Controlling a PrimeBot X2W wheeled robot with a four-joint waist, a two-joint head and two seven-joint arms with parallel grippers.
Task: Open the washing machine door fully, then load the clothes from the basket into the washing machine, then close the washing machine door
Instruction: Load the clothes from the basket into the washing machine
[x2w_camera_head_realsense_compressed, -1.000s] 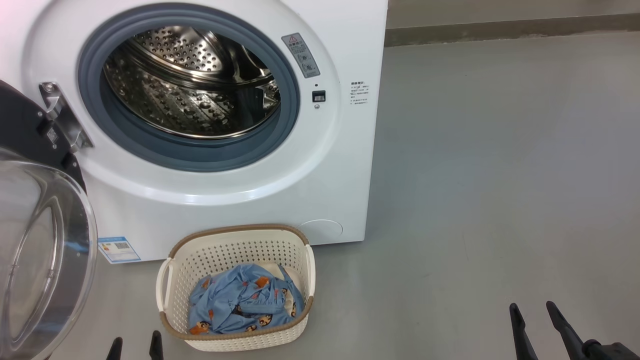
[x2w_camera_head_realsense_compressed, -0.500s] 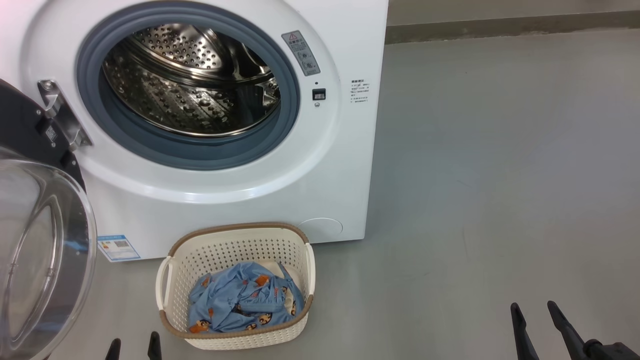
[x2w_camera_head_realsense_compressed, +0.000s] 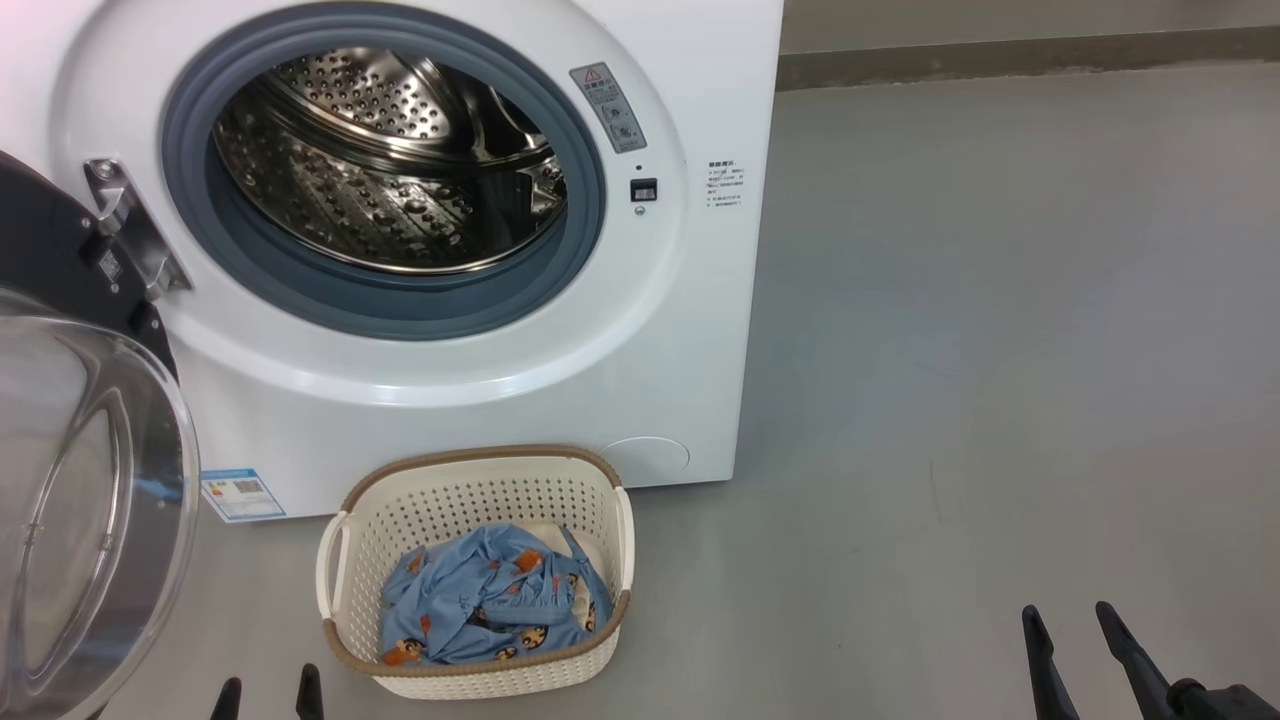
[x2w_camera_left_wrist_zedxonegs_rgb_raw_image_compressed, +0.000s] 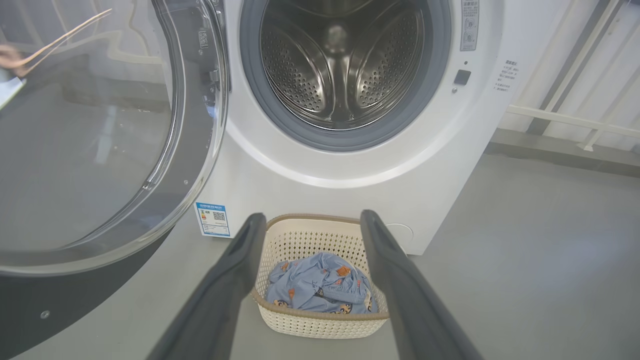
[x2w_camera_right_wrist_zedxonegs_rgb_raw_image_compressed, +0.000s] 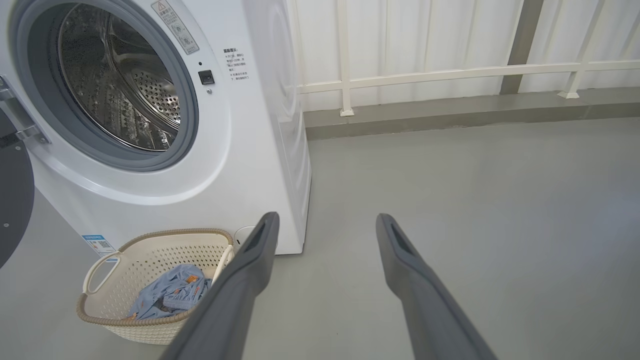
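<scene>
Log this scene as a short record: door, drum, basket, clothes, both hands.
door: washing machine door swung wide open, at the head view's left
drum: drum shows no fabric inside
basket: basket on the floor, right in front of the washing machine
clothes: clothes piled in the basket, blue print on top
left hand: left hand open, holding nothing, near the basket's left corner
right hand: right hand open, holding nothing, over floor

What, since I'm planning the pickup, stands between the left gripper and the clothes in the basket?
Nothing visible. The open left gripper points at the basket, whose top is uncovered, with the clothes lying exposed inside. The washing machine door hangs to the left, beside that path.
</scene>
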